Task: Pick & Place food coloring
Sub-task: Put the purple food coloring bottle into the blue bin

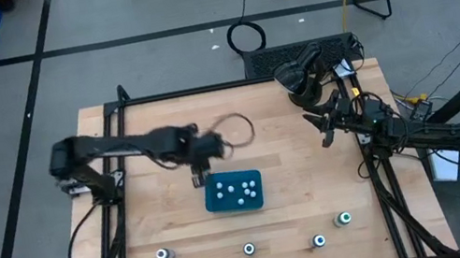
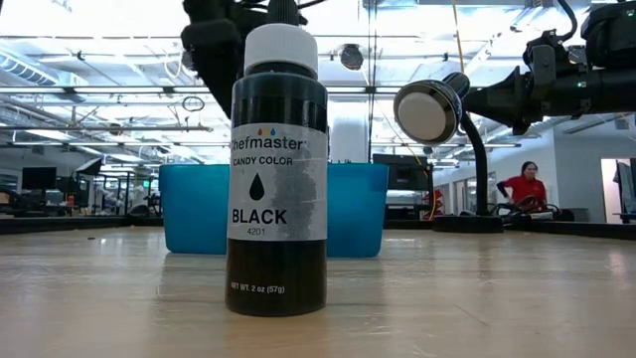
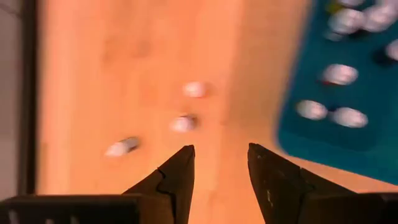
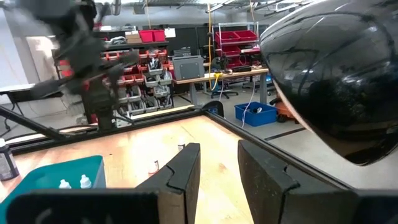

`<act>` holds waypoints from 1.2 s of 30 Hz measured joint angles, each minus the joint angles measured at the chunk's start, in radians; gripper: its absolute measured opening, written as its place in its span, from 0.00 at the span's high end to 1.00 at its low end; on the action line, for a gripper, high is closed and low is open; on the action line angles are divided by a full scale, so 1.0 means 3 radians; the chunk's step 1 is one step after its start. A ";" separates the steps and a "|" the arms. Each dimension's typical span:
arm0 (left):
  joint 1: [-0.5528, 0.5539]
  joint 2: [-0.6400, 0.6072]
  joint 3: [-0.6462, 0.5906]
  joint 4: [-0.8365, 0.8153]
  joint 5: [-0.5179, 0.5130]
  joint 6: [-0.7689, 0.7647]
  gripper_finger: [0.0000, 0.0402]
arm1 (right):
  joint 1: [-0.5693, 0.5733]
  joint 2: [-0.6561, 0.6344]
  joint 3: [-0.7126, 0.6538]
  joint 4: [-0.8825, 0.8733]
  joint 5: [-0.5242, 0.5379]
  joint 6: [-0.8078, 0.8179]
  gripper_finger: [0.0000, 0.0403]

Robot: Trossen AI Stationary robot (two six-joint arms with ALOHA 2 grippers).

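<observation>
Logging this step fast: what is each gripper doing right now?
Left gripper: open, holding nothing, beside the teal tray.
Right gripper: open, holding nothing, waiting at the table's far right.

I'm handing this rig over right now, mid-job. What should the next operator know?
Left claw: empty, fingers apart, just beside the teal tray.
Right claw: empty, fingers apart, raised over the table's right side, waiting.
Done: several small white-capped bottles already sit in the tray.
Left: four dark bottles stand in a row along the near edge. The left wrist view also shows three small bottles loose on the wood.
</observation>
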 joint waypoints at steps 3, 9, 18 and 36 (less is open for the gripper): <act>0.0279 -0.0300 -0.0289 0.0210 -0.0057 0.0024 0.61 | 0.0000 0.0001 0.0000 -0.0001 0.0000 0.0000 0.75; 0.0974 -0.0532 -0.0900 0.0760 0.0017 0.0033 0.56 | 0.0000 0.0002 -0.0001 -0.0001 -0.0001 0.0000 0.75; 0.1511 -0.0255 -0.1201 0.1341 0.0467 0.0156 0.46 | 0.0000 0.0002 -0.0001 -0.0001 -0.0001 0.0000 0.75; 0.1598 0.0513 -0.1199 0.1614 0.0468 0.0175 0.50 | 0.0000 0.0001 -0.0001 -0.0001 -0.0001 0.0000 0.75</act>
